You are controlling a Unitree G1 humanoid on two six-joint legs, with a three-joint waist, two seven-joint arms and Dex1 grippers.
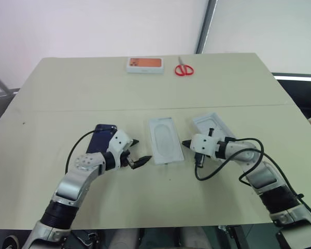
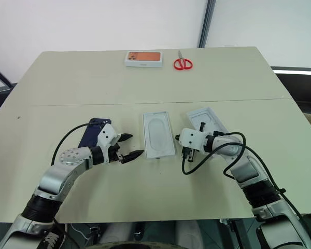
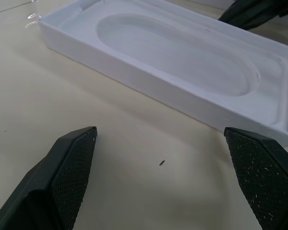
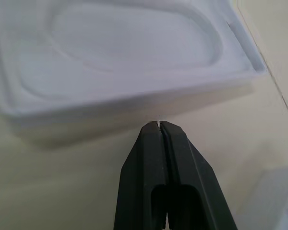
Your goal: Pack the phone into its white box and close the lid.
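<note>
The dark navy phone (image 1: 100,136) lies flat at the left, its near end hidden under my left arm. A white moulded tray with an oval recess, which I take for the box's base lying open side up, sits in the middle of the table. To its right lies the white lid (image 1: 213,126), partly covered by my right hand. My left gripper (image 1: 140,151) is open just left of the base's near corner, holding nothing. Close to the base's right edge, my right gripper (image 1: 186,143) is shut and empty, its tip just short of the base's wall (image 4: 134,103).
A small orange-topped white box (image 1: 144,64) and red scissors (image 1: 184,69) lie at the far edge of the beige table (image 1: 67,93). Black cables loop beside both wrists. A seam crosses the tabletop behind the base.
</note>
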